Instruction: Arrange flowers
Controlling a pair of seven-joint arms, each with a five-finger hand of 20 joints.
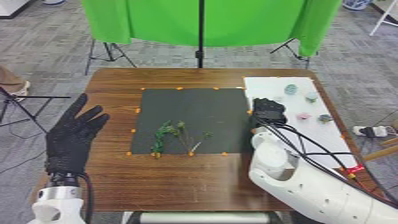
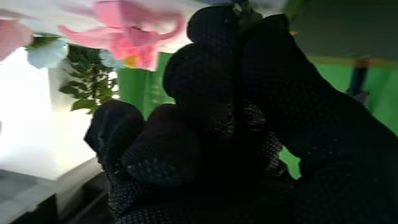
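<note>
At 9 o'clock on the desk (image 1: 160, 190), by its edge, the left robot hand (image 1: 71, 142) is open, its fingers spread and nearly straight, with nothing in it. Towards 2 o'clock, the right robot hand (image 1: 269, 111) is over the line where the dark mat (image 1: 173, 107) meets the white sheet (image 1: 266, 86). It is mostly closed, with fingers curled and the thumb tip close to a fingertip; a small dark greenish bit shows at those tips, and I cannot tell whether it is held. The flowers lie in two places. On the mat, from 6 to 7 o'clock, are a leafy green sprig (image 1: 162, 133) and, just beside it on its 3 o'clock side, some thin stems (image 1: 182, 134). On the sheet, a green piece (image 1: 290, 89) sits at 12 o'clock, a pale bloom (image 1: 311, 97) at 1, a pink flower (image 1: 303, 116) near the middle and a blue-grey flower (image 1: 325, 118) at 3. In the right wrist view, the pink flower's petals are near the right robot hand. Orange tape (image 1: 138, 110) dots the mat's border, and past the desk at 12 o'clock hangs a green cloth (image 1: 160, 22).
</note>
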